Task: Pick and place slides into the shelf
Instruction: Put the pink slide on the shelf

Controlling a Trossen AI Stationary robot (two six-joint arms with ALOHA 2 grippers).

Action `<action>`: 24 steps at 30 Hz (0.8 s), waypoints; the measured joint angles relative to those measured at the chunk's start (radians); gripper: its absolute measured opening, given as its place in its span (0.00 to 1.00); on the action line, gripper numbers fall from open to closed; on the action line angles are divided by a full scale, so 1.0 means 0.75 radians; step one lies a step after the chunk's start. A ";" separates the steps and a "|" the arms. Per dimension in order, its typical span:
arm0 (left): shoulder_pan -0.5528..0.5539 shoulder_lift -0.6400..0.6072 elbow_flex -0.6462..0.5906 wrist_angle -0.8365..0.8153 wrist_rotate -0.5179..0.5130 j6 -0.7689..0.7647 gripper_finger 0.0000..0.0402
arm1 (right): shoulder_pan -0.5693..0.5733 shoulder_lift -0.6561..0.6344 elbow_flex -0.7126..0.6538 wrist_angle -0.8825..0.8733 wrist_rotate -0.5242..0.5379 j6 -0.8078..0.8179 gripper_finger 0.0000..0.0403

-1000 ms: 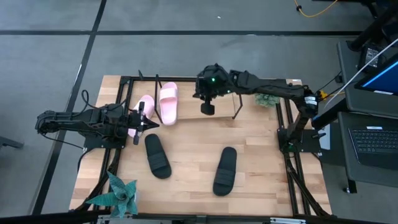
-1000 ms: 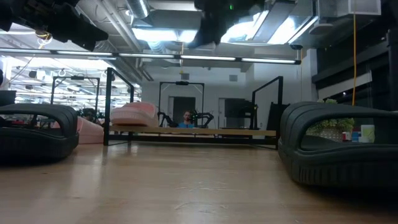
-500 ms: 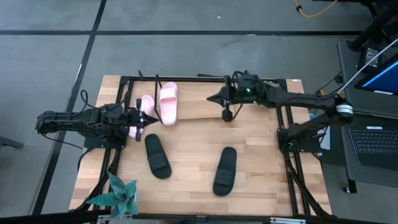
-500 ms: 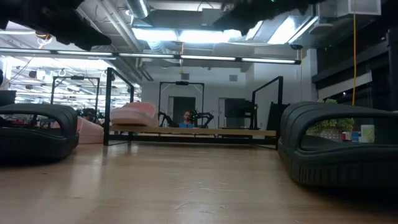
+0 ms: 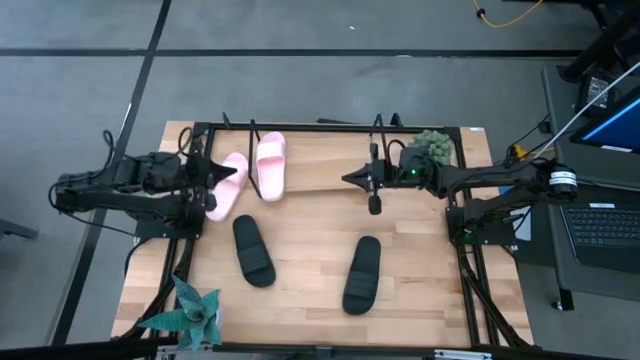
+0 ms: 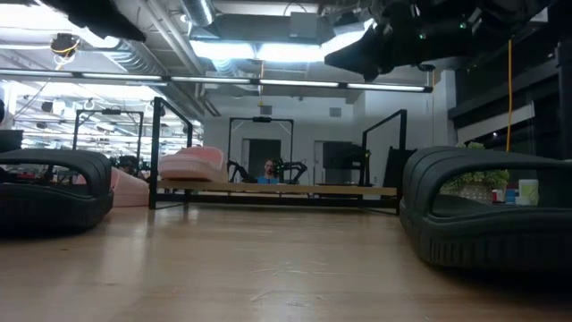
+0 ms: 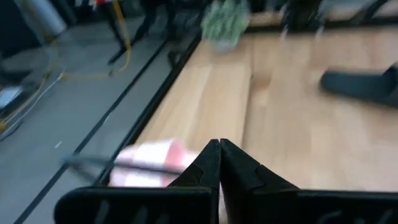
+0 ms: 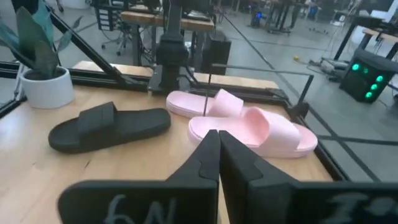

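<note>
One pale pink slide lies flat on the shelf board, near its left end, and shows raised in the low view. The other pink slide lies beside it at the shelf's left end. Two black slides rest on the tabletop. My left gripper is shut, hovering at the second pink slide's far end. My right gripper is shut and empty over the shelf's right half, pointing level toward the pink slides.
A teal paper plant stands at the near left corner of the table. A green plant sits at the shelf's right end. Thin black shelf rods rise between the pink slides. Bare wood lies between the black slides.
My right gripper has swung from above the shelf's middle toward the table's right edge and a little nearer, turning level to face left. My left arm has moved toward the far edge and risen higher over the second pink slide, which now shows more.
</note>
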 joint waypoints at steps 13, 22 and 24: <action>0.000 0.455 0.256 -0.416 -0.057 -0.328 0.00 | 0.012 0.009 -0.001 0.081 0.000 -0.056 0.02; 0.000 0.739 0.327 -0.833 -0.144 -0.669 0.00 | 0.012 0.029 -0.001 0.017 0.000 -0.119 0.02; 0.000 0.772 0.327 -0.832 -0.142 -0.682 0.00 | 0.012 0.044 -0.001 0.020 0.000 -0.141 0.02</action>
